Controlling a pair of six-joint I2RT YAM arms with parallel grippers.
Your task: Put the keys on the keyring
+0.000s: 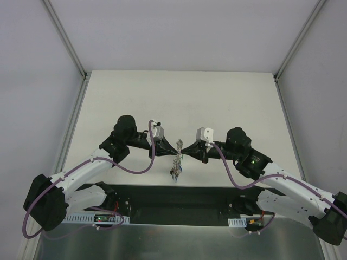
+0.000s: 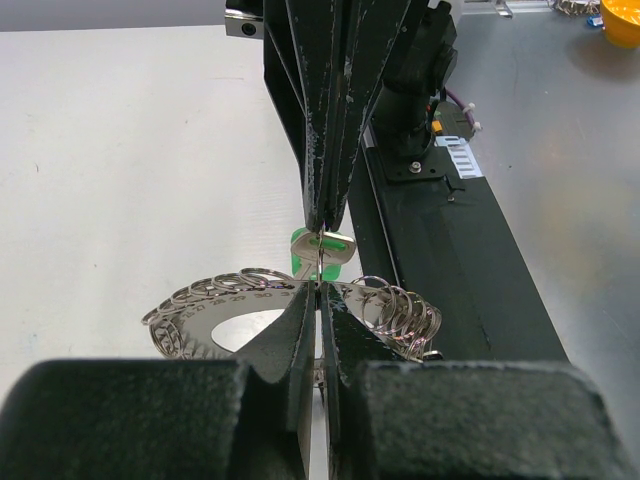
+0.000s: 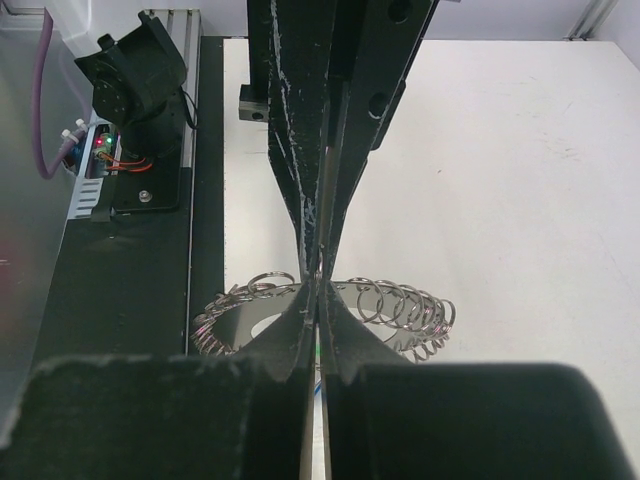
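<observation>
Left pincer (image 2: pixel 318 292): clamped on the keyring (image 2: pixel 192 328) rim, steadying it.
Right pincer (image 2: pixel 321 222): closed on green-headed key (image 2: pixel 336 250), apparently presenting it for threading.

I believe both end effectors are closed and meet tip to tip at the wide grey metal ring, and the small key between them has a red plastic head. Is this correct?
Not quite. The small key has a bright green plastic head, not red, as the left wrist view shows. The rest stands.
</observation>
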